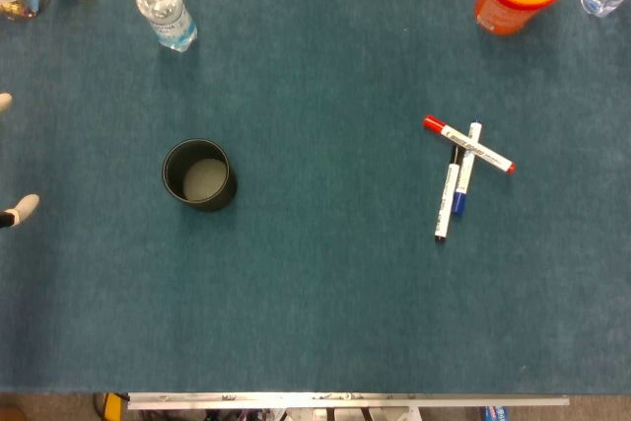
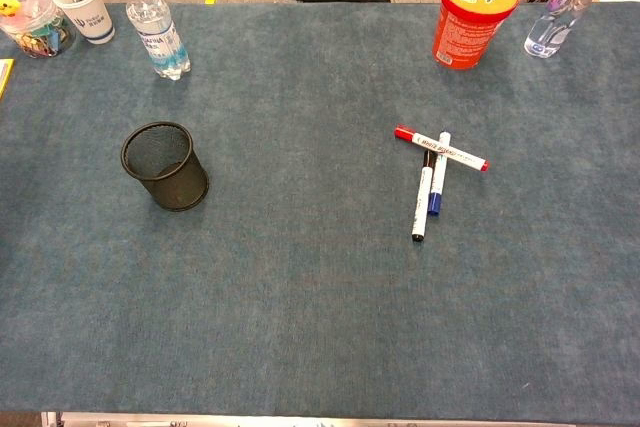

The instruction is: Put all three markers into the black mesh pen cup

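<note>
Though well clear of the cup [image 1: 198,175], left fingertips [image 1: 25,206] apart, empty.

Three markers [image 2: 432,179], one mesh pen cup [image 2: 166,166], two water bottles [image 2: 156,27], one orange canister [image 2: 474,15], one paper cup [image 2: 87,9]

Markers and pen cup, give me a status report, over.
Hands not clearly in view. Three markers piled crosswise on table, right side. Pen cup upright, empty, left side. Nothing between them.

Bright even overhead light, faint soft shadows, sharp focus
</note>
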`<state>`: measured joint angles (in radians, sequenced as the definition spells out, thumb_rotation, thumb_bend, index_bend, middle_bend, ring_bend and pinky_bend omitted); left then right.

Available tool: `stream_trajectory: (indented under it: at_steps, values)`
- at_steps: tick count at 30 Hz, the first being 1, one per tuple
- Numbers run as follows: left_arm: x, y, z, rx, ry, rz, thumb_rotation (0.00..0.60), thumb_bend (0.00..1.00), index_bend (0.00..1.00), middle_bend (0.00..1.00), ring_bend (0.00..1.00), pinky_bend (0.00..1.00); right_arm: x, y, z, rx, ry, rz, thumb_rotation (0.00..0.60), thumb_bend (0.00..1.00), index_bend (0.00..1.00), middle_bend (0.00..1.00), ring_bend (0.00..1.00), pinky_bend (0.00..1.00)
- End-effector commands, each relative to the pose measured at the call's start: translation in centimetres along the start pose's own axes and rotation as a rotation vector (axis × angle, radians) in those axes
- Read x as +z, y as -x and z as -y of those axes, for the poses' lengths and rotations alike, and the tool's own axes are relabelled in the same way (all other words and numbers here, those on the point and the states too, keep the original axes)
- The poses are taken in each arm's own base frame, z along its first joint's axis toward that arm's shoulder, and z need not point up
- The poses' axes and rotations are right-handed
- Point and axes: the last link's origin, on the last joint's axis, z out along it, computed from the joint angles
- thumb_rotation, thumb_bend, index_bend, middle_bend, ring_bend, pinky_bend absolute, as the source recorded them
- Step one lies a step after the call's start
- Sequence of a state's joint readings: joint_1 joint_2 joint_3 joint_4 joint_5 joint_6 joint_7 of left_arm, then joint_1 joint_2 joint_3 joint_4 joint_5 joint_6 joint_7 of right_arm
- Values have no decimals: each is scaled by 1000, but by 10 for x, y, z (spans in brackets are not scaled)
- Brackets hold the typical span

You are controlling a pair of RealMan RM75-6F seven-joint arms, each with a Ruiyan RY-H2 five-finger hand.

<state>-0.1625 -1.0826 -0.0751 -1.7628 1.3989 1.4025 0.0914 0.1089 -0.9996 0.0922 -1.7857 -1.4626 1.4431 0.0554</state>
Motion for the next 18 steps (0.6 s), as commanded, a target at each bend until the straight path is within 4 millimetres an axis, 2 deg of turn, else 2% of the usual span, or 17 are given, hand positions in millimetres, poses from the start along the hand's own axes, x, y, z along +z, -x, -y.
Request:
stream_trajectory:
  at_steps: [1, 11, 18]
  values:
    - [1, 3, 0, -11, 1, 10, 600, 112, 121, 192, 164, 182, 1, 0, 0, 1, 0, 1, 600, 342, 247, 206, 79, 63]
    - [5, 11, 0, -56, 29, 68, 600, 112, 121, 192, 165, 182, 7, -10, 1, 14, -6, -48, 600, 341, 247, 207, 79, 63]
    - [18, 24, -3, -183, 74, 180, 600, 112, 122, 188, 164, 182, 12, -16, 3, 20, -13, -79, 600, 342, 247, 207, 79, 63]
